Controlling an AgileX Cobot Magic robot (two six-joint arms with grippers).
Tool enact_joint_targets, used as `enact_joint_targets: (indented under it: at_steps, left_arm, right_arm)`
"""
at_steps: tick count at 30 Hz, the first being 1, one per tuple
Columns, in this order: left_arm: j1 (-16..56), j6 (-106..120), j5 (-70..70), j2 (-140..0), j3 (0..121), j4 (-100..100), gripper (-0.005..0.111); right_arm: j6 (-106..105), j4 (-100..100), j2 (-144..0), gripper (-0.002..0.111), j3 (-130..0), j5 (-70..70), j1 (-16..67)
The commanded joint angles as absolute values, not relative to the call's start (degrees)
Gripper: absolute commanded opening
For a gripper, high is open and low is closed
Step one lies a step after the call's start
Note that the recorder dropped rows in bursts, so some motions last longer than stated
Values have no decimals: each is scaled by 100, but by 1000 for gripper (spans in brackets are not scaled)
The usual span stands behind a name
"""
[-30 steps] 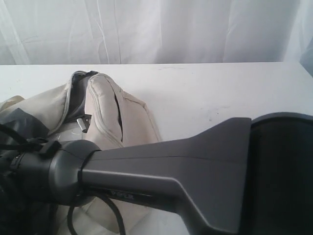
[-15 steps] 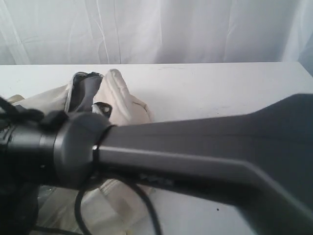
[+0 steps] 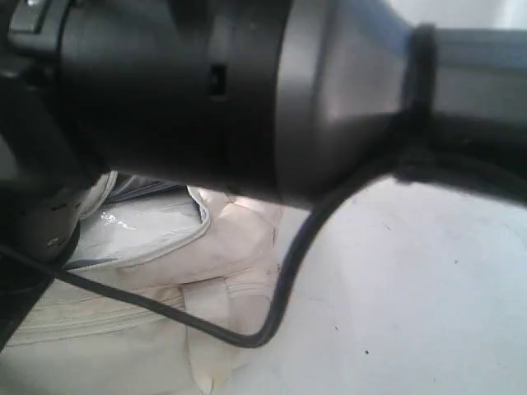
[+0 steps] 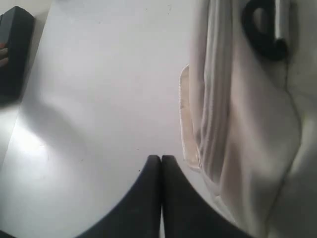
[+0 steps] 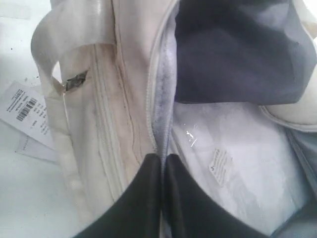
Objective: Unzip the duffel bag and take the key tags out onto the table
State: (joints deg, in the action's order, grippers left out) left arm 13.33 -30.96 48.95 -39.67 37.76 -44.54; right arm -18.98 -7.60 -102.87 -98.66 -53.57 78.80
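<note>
Duffel bag (image 5: 119, 99): lying on the worktop (image 4: 99, 99), right under the tips of the right pincer (image 5: 162, 159) and just beside the left pincer (image 4: 161, 161).
Zip: judged undone over the stretch that shows; the zipper tape (image 5: 161, 74) is parted ahead of the right pincer and the mouth gapes.
Interior: grey lining (image 5: 233, 49) and crumpled clear plastic (image 5: 237, 163) are exposed beyond the right pincer.
Key tags: not made out in any view, neither inside the mouth nor on the worktop.
Right pincer state: pressed together at the edge of the mouth, against the zipper tape; whether fabric is nipped cannot be told.
Left pincer state: pressed together on nothing, held over bare worktop alongside the bag's outer wall.
Done: the unzipping, as far as can be judged.
Left: the key tags are to be found, lifted out and set on the worktop.
</note>
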Motion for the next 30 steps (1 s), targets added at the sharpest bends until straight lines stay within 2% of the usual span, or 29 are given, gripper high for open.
enact_joint_targets:
  at_steps: [1, 7, 10, 16, 21, 25, 30]
  left_arm:
    - [1327, -3108, 4956, -3932, 3777, -4466, 0]
    - [1327, -3136, 4891, -3932, 3777, -4395, 0]
    - [1327, -3148, 4666, -3932, 3777, -4189, 0]
    - [1327, -1722, 4271, -3932, 3777, -2164, 0]
    - [1327, -464, 4777, -3932, 3720, -767, 0]
    - [1327, -367, 4891, -3932, 3301, -668, 0]
    - [1327, -405, 4359, -3932, 2721, 166, 0]
  right_arm:
    - [-1624, -466, -9938, 0, -9871, -5476, 7872]
    - [-2455, 2078, -10278, 0, -9859, -6854, 7894]
    - [-2726, 2853, -10648, 0, -9859, -6996, 7894]
    - [-3041, 3053, -11493, 0, -9859, -6996, 8090]
    - [-3171, 3279, -11965, 1, -9859, -6996, 8118]
    - [-3334, 3510, -11859, 13, -9859, -6996, 8108]
    - [-3335, 3579, -11490, 40, -9882, -6996, 8090]
